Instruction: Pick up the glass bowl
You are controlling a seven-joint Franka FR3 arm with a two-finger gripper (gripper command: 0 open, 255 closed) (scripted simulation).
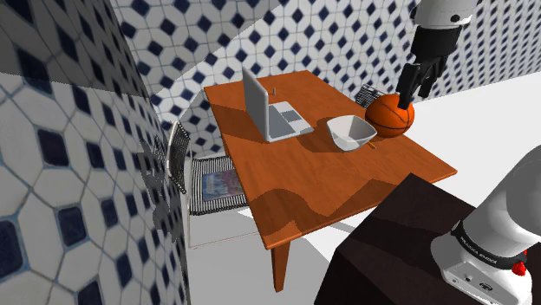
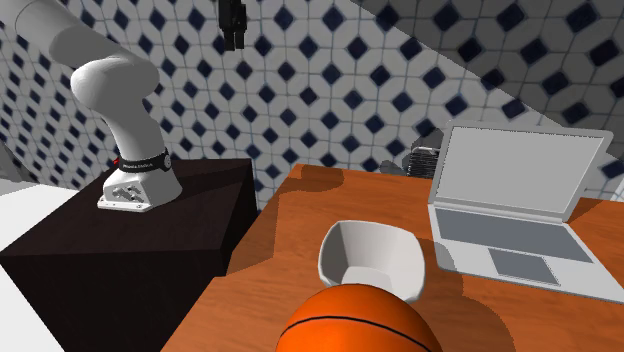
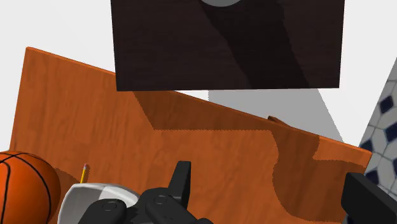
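Hovering gripper (image 1: 414, 89), white bowl (image 1: 351, 132), pencil (image 3: 84, 172) just beside

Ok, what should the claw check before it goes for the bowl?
1. Claw open: ok, fingers apart.
2. Claw above the bowl: not ok, bowl sits off to one finger's side.
3. Bowl upright and empty: ok.
4. Basketball clear of bowl: cannot tell, very close.
5. Laptop clear of bowl: ok, apart.
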